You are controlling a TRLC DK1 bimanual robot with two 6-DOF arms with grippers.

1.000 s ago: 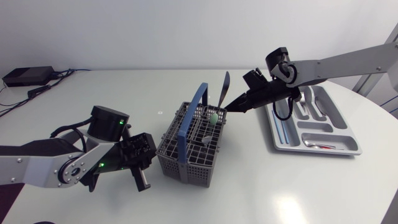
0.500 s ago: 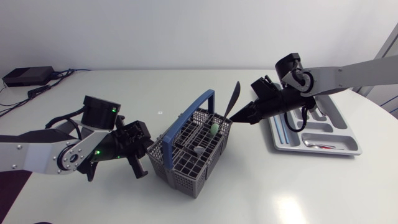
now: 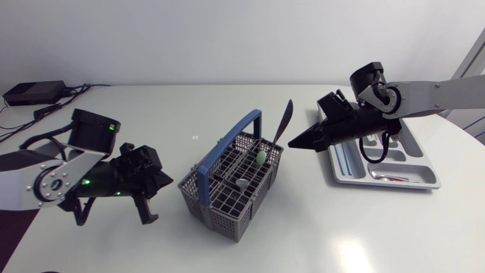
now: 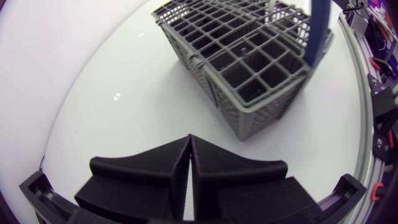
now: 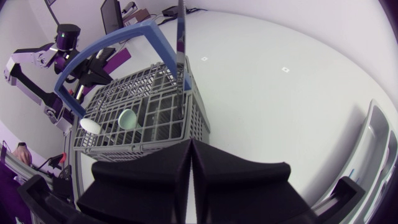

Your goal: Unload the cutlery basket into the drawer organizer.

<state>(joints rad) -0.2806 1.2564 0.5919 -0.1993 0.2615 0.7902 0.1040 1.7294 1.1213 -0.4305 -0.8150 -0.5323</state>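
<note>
Grey plastic cutlery basket (image 3: 206, 205) with blue handle (image 3: 227, 137) sits mid-table, turned at an angle, between the two arms. Black utensil (image 3: 284, 121) stands upright in the basket corner nearest the right arm. Green-bowled spoon (image 3: 260, 157) and pale spoon (image 3: 241, 182) are also in basket compartments, bowls up.

Right gripper (image 3: 292, 143) hangs just beside that corner, tip pointing at the basket, near the black utensil. In the right wrist view its fingers (image 5: 190, 144) are pressed together with nothing between them. The utensil (image 5: 181, 37) is ahead of them and not touching, and the basket (image 5: 193, 106) is just ahead and below.

Silver-grey drawer organizer (image 3: 386, 186) lies on the table at the right, behind and under the right arm. Some cutlery lies in its compartments; which pieces, cannot tell.

Left gripper (image 3: 146, 214) is low over the table on the basket's left side, apart from it. In the left wrist view its fingers (image 4: 189, 140) are closed flat against each other and empty, with the basket wall (image 4: 249, 106) a little ahead and nothing in contact.
</note>
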